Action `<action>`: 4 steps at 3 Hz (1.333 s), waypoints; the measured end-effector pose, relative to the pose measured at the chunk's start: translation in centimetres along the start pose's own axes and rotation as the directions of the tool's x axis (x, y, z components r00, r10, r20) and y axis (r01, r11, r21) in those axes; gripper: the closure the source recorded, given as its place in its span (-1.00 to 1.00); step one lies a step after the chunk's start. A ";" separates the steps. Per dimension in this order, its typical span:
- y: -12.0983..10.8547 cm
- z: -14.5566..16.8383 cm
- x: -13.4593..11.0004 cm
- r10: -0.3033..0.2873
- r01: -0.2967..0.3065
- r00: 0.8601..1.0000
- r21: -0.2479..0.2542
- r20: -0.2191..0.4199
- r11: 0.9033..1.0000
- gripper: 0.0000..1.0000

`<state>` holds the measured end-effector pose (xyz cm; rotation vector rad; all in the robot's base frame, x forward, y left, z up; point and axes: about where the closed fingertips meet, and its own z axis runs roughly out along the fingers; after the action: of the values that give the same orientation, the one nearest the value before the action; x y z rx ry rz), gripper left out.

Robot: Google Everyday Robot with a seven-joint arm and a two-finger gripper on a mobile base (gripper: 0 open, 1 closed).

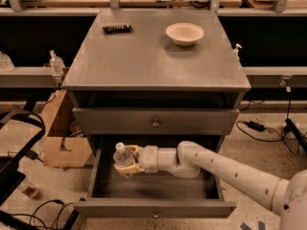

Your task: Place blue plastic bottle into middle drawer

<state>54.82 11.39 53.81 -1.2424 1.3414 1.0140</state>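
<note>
The middle drawer (153, 208) of the grey cabinet is pulled open at the bottom. My white arm reaches in from the right. My gripper (127, 160) is shut on the blue plastic bottle (122, 155), holding it upright low inside the drawer's left part. Only the bottle's white cap and clear shoulder show above the fingers. The shut drawer front (154, 122) with a round knob sits just above.
On the cabinet top (144, 61) stand a cream bowl (184, 33) and a dark flat object (117, 28). A small pump bottle (236, 49) is at the right edge. A cardboard box (62, 138) and cables lie on the floor to the left.
</note>
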 end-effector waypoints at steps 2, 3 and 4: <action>0.5 2.4 6.7 0.073 -0.073 0.997 -0.011 0.023 0.997 1.00; -0.1 2.9 9.4 0.095 -0.094 0.995 -0.009 0.015 0.995 1.00; -0.4 3.1 10.8 0.105 -0.105 0.994 -0.008 0.011 0.994 1.00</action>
<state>55.90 12.75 42.68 -1.1798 1.4079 1.0988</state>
